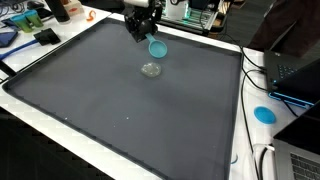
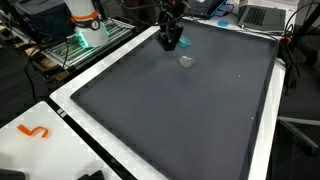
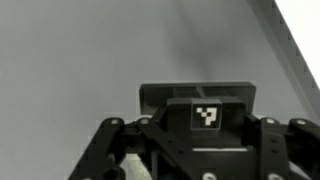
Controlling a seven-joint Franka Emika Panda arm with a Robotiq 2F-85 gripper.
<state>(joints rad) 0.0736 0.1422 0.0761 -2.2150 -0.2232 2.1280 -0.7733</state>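
Blue scoop (image 1: 158, 47) is held in our tool (image 1: 143, 36), over the grey worktop (image 1: 120, 115). We see a clear cup (image 1: 151, 69) near it. The tool is pinching the scoop.

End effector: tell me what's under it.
The dark mat lies under the end effector, a blue scoop at its tip. It grips the scoop.
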